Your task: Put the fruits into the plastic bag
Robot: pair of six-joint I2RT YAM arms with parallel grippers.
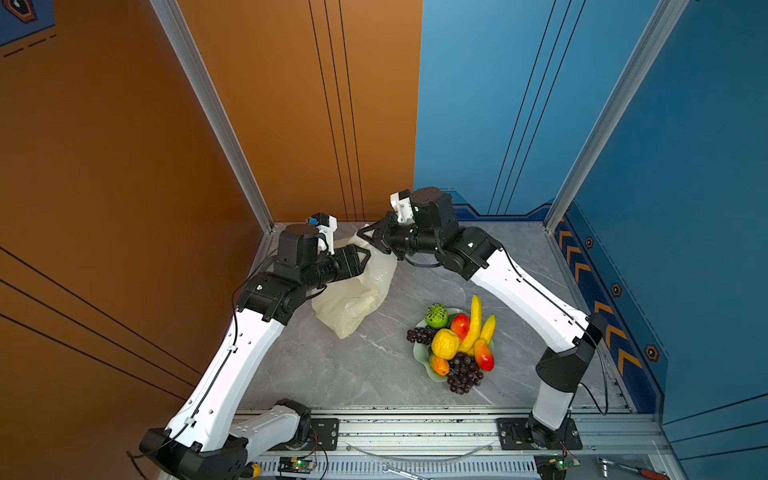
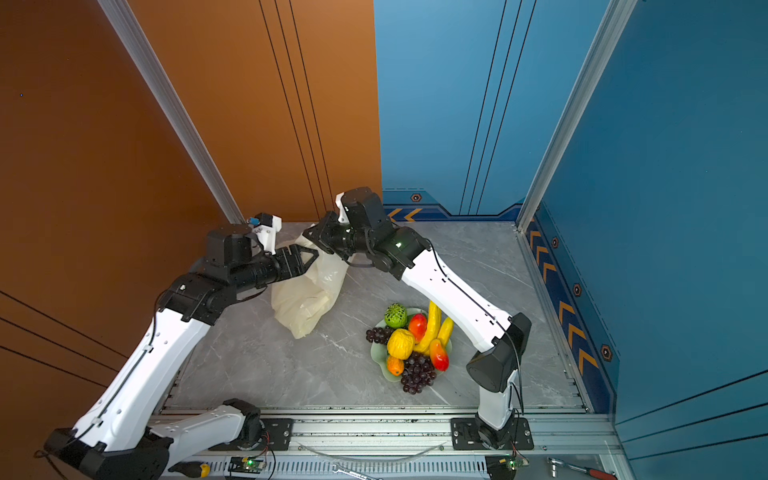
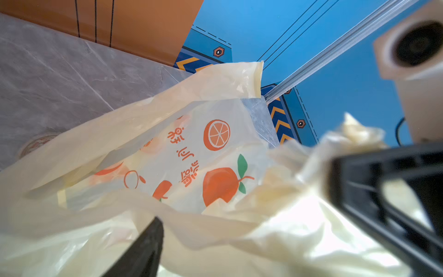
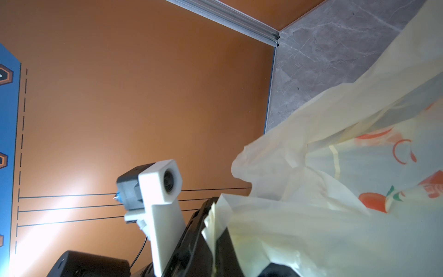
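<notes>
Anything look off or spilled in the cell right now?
Minor: the front dark purple grape bunch overhangs the pale green wavy-edged dish onto the grey marble tabletop. A red-handled ratchet lies loose on the front rail. Nothing damaged.

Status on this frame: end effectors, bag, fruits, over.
Left end effector open at bag rim; right end effector shut on bag. Fruits all piled on dish, none bagged. Nothing between dish and bag.
</notes>
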